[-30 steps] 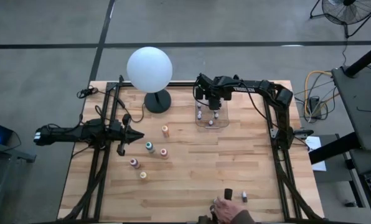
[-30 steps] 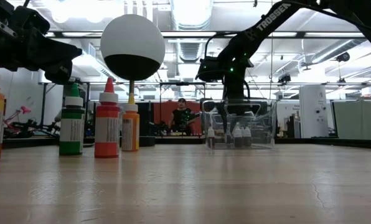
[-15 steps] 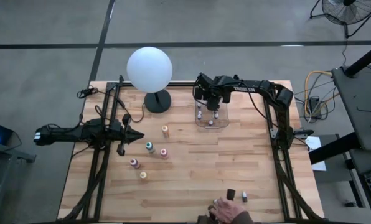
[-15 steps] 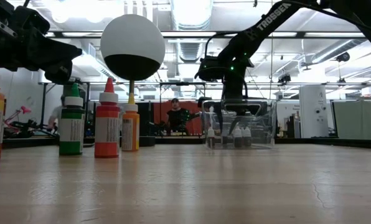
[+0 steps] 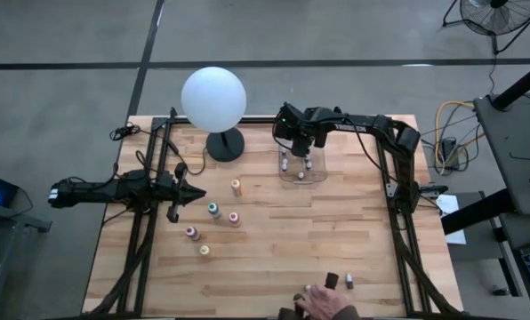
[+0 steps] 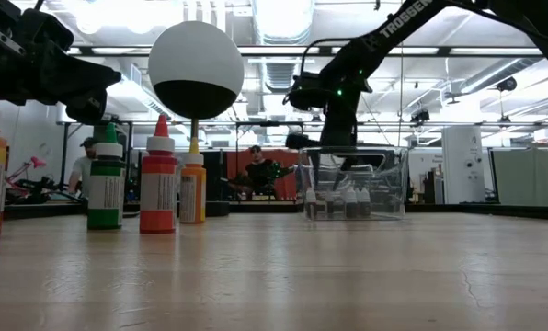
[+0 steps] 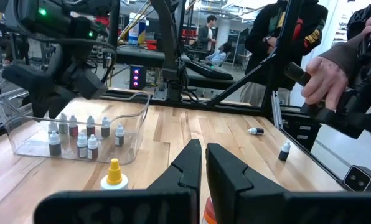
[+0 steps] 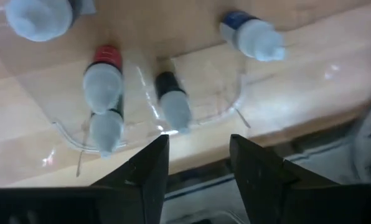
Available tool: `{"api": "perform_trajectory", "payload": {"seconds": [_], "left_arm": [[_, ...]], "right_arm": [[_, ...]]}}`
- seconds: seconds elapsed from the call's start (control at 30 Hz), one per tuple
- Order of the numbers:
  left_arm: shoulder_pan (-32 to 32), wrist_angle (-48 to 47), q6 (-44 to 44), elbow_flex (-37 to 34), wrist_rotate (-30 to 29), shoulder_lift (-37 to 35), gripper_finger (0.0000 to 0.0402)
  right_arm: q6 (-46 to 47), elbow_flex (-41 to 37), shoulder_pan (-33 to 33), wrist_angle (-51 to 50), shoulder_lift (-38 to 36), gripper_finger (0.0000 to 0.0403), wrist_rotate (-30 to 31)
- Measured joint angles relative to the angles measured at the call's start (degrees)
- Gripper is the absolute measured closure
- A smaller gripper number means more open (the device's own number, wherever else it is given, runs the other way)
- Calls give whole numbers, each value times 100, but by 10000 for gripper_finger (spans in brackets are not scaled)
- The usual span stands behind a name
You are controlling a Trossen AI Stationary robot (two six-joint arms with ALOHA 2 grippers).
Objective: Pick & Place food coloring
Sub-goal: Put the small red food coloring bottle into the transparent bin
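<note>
High view first: where to look for the right gripper [image 5: 299, 148]?

Over the clear bin [image 5: 319, 177] at the far side of the table [image 5: 336, 240], just above the small bottles [image 5: 286, 164] standing inside.

Jaws clenched or released?

Released. In the right wrist view, fingers [image 8: 149, 167] parted with nothing between them, looking down on a white-capped red bottle [image 8: 103, 81], a dark one [image 8: 173, 102] and a blue one [image 8: 253, 34] on the bin floor.

And the left gripper [image 5: 190, 193]?

Parked over the left side of the table, pointing toward the middle. Clenched on nothing; in the left wrist view, fingers [image 7: 187, 163] pressed together.

Where else to find food coloring?

Loose on the wood near the left gripper: an orange bottle [image 5: 236, 188], a teal one [image 5: 213, 211], a pink one [image 5: 234, 219], another pink one [image 5: 192, 233] and a yellow one [image 5: 204, 251], all upright and apart from each other. Also two small dark bottles [image 5: 349, 282] near the front edge, one of them right by a person's hand [image 5: 323, 302].

Anything else worth noting up top?

A white globe lamp [image 5: 213, 98] at the far edge, left of the bin.

And from the low view?

Big bottles lined up at the left, green [image 6: 106, 188], red [image 6: 158, 184] and orange [image 6: 192, 188], with the bin farther back under the right arm.
</note>
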Motion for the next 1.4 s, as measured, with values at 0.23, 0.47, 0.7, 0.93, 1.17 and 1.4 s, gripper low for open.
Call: {"api": "perform_trajectory", "payload": {"seconds": [0.23,0.47,0.7,0.93,1.17,1.4], "left_arm": [[-1,0,-2,2,0,0,401],[-2,0,-1,1,0,0,401],[-2,0,0,0,0,2,401],[-2,0,0,0,0,0,401],[0,0,-2,0,0,0,401],[-1,0,-1,2,0,0,401]], "right_arm": [[542,11,71,-35,-303,216,-255],[1577,7,190,-53,-760,194,-283],[2700,7,392,-276,-1309,164,-331],[3770,5,641,-478,-1860,133,-327],[5233,3,962,-742,-2379,112,-280],[6905,25,1348,-1060,-2862,99,-276]]}}
